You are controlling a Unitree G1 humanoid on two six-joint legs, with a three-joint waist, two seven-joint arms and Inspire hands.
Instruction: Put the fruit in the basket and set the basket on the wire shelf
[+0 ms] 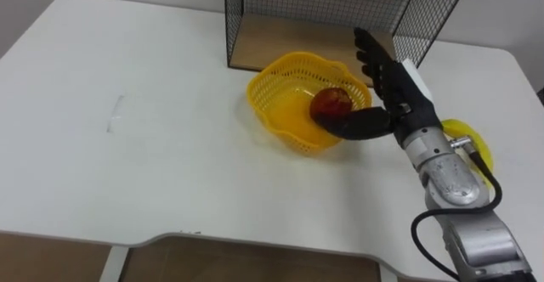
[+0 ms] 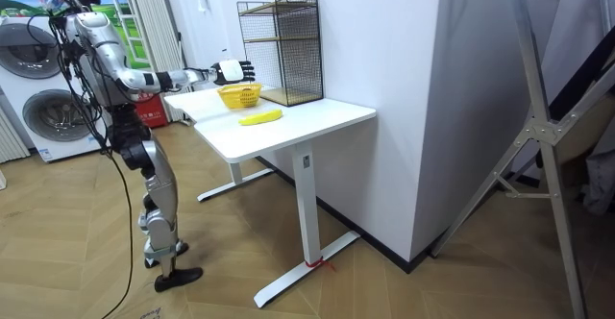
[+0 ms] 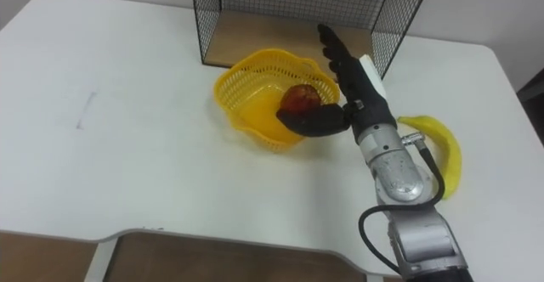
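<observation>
The red apple (image 1: 331, 102) lies inside the yellow basket (image 1: 274, 122), toward its right side, just right of the frame's centre. The robot's right hand (image 1: 398, 88) reaches in from the lower right and hangs over the basket's right rim. Its fingers are straight and spread, pointing toward the top of the frame, and its thumb sticks out leftward across the apple's lower edge. Whether the thumb touches the fruit cannot be told.

A banana (image 3: 444, 143) lies on the white table (image 1: 127, 78) just right of the wrist, outside the basket. The wire shelf (image 1: 280, 42) stands at the top centre, its wooden base close behind the basket.

In the room view the robot stands at the table's left end, one arm stretched over the tabletop.
</observation>
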